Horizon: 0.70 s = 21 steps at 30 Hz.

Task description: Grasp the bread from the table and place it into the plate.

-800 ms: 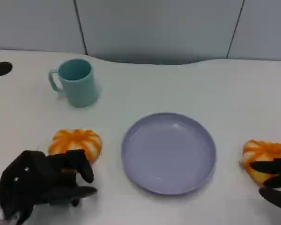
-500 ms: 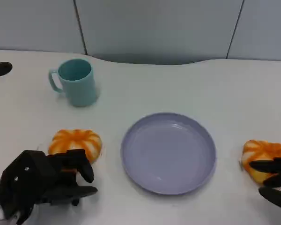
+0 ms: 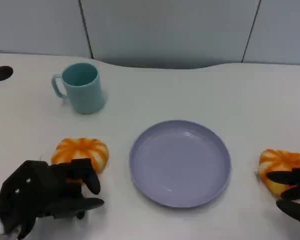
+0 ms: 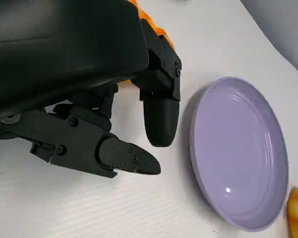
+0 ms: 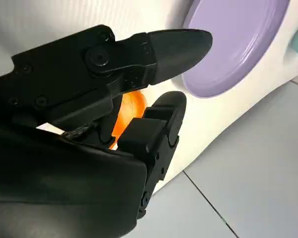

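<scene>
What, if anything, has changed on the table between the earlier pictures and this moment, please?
Nothing has visibly changed. The left hand still hovers by the left orange striped bread roll, the right hand still sits at the right orange striped bread roll, and neither roll is lifted. The round lavender plate stays bare, and the teal mug is where it was.

You had a teal mug (image 3: 81, 87) upright on the white table (image 3: 200, 90), at ten o'clock.
</scene>
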Each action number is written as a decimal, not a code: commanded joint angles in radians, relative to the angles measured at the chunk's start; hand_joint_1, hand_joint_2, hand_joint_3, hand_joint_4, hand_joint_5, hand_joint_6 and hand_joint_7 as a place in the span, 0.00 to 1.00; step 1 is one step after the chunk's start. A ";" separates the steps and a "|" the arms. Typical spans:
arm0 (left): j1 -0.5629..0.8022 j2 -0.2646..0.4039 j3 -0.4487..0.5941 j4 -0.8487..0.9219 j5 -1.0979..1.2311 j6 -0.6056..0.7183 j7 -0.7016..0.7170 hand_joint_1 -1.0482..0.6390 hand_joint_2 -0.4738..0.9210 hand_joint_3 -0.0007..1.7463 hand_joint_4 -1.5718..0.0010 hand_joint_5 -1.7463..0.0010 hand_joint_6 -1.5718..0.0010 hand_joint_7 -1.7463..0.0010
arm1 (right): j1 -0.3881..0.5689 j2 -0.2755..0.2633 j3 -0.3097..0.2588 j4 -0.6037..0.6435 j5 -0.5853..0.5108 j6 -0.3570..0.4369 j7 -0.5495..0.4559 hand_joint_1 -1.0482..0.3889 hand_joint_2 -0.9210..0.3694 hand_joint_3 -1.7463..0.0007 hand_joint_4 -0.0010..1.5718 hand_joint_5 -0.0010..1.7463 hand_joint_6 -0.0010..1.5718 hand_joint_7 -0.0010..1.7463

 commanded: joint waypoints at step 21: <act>0.040 0.101 -0.035 -0.250 0.636 -0.311 0.546 0.37 0.95 0.01 0.67 0.01 0.72 0.15 | -0.004 0.008 0.020 -0.033 -0.008 0.033 -0.016 0.56 0.00 0.87 0.49 0.37 0.58 0.00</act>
